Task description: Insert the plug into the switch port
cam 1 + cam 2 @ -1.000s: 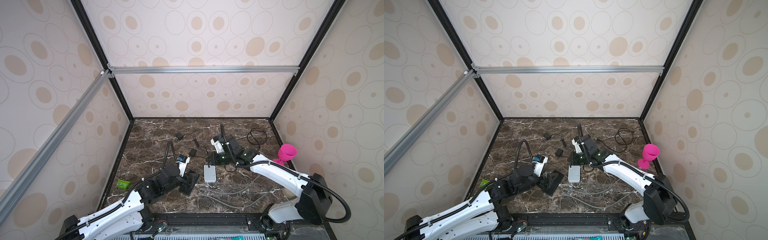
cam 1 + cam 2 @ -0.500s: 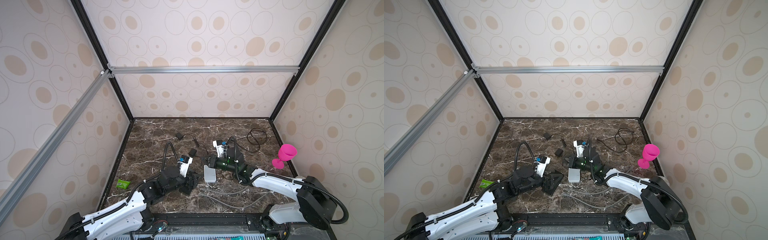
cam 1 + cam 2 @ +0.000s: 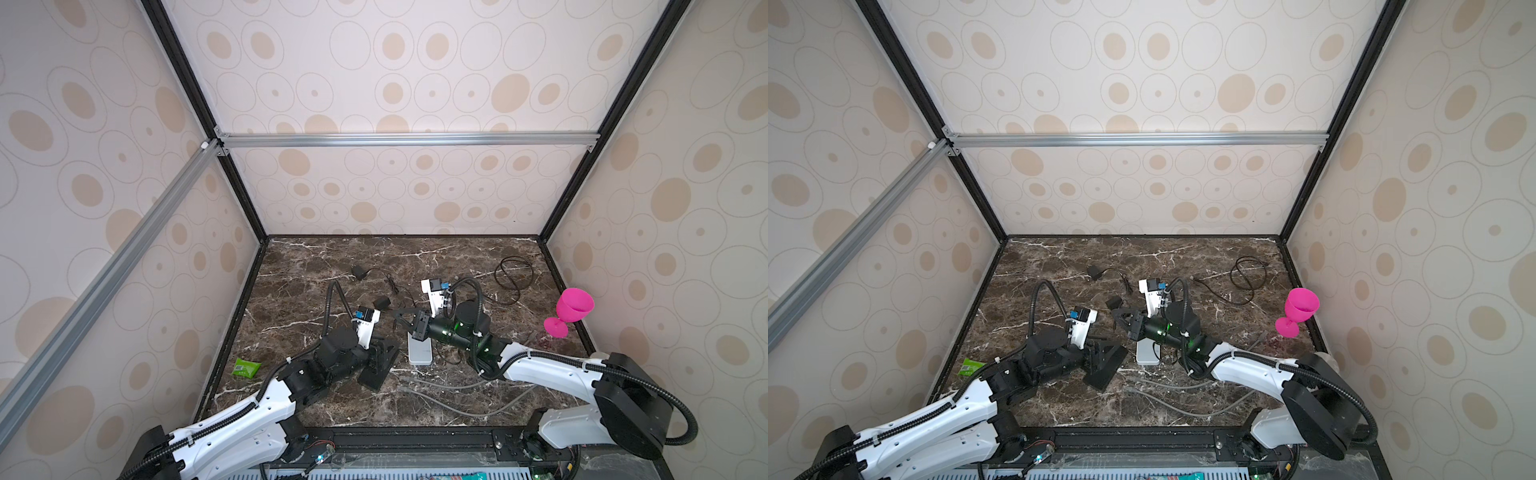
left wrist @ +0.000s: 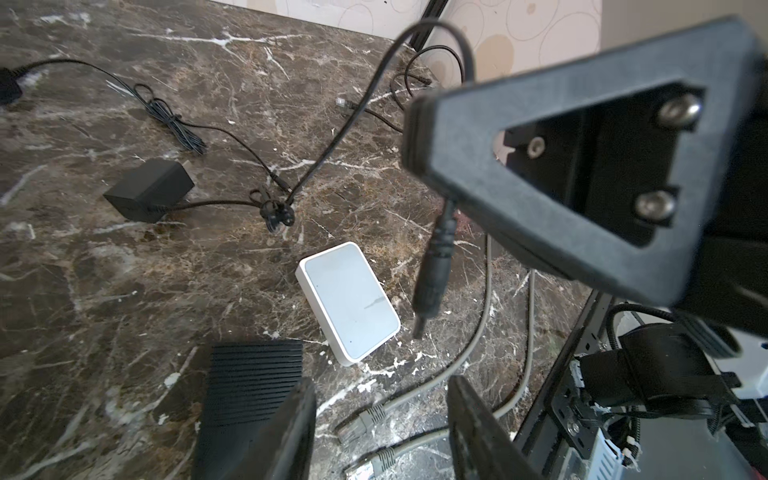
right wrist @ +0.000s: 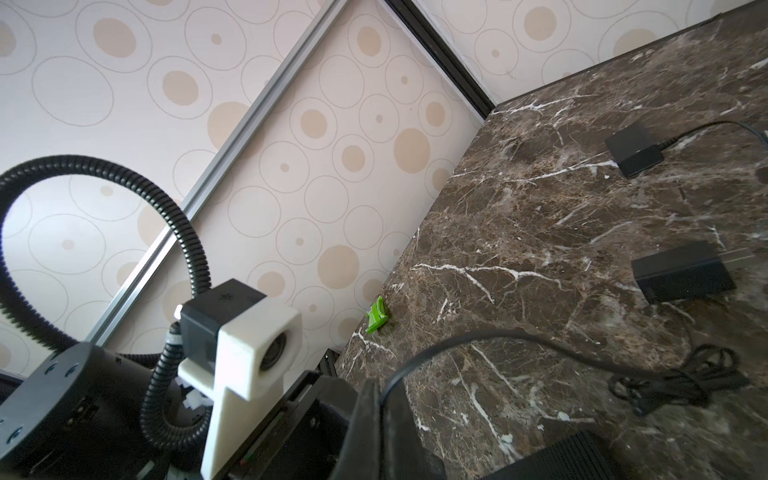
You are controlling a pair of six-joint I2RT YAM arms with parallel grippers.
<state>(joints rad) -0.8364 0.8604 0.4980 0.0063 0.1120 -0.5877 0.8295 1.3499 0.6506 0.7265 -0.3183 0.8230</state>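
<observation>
The switch (image 3: 419, 356) (image 3: 1148, 355) is a small white box lying flat on the marble near the front; no port shows. My right gripper (image 3: 397, 316) (image 3: 1118, 314) hovers left of the switch's far end. Its jaws are shut on a thin black cable (image 5: 478, 338). In the left wrist view the black barrel plug (image 4: 432, 274) hangs from that cable, tip down, just beside the switch (image 4: 349, 299) and not touching it. My left gripper (image 4: 382, 415) (image 3: 380, 353) stands open left of the switch, with only table and grey cables between its fingers (image 4: 291, 432).
A black ribbed box (image 3: 376, 372) (image 4: 249, 382) lies under the left gripper. Two grey network cable ends (image 4: 361, 419) lie along the front. A black power adapter (image 4: 147, 189), a coiled black cable (image 3: 513, 274), a pink goblet (image 3: 571, 307) and a green packet (image 3: 246, 368) are around.
My right gripper has swung left and lower with the cable, from over the switch's far end to left of it. The left gripper's jaws have narrowed; that arm has hardly moved.
</observation>
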